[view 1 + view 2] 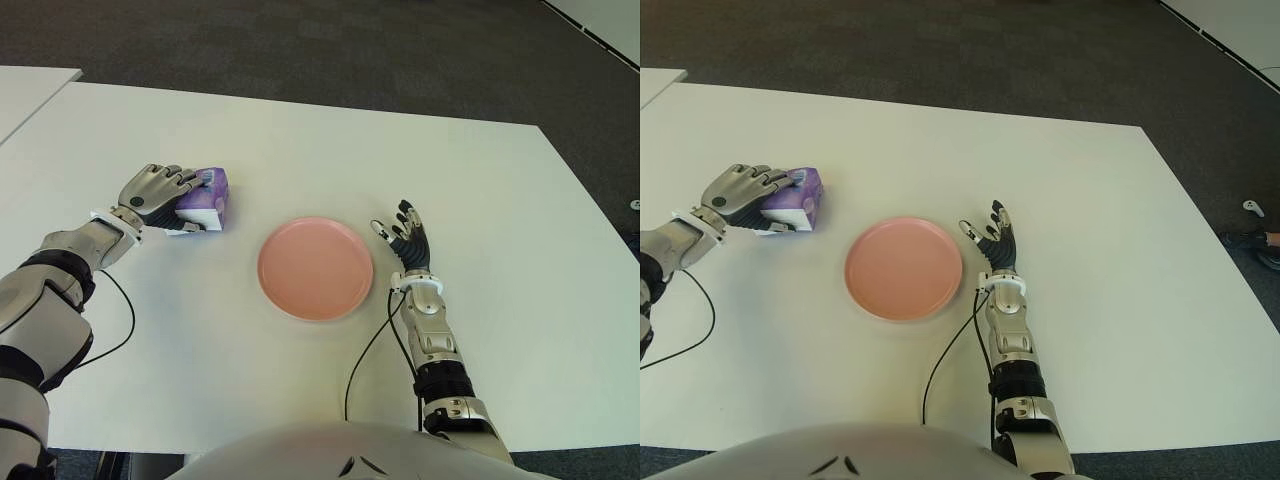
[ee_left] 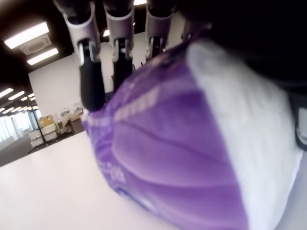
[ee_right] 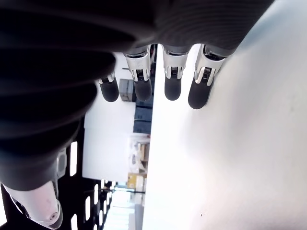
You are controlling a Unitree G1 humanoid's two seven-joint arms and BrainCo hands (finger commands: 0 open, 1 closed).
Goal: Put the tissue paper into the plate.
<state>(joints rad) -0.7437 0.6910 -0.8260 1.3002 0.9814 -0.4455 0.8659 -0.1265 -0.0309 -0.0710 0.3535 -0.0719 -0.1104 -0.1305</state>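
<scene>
A purple and white tissue pack (image 1: 204,199) lies on the white table (image 1: 300,130), left of the pink plate (image 1: 315,267). My left hand (image 1: 160,193) lies over the pack with its fingers (image 2: 90,76) curled around it; the pack (image 2: 192,143) fills the left wrist view. The plate holds nothing. My right hand (image 1: 405,236) shows just right of the plate, fingers (image 3: 199,86) spread and holding nothing.
Black cables (image 1: 365,350) run across the table from both wrists toward the near edge. A second white table's corner (image 1: 30,85) shows at the far left. Dark carpet (image 1: 330,50) lies beyond the far edge.
</scene>
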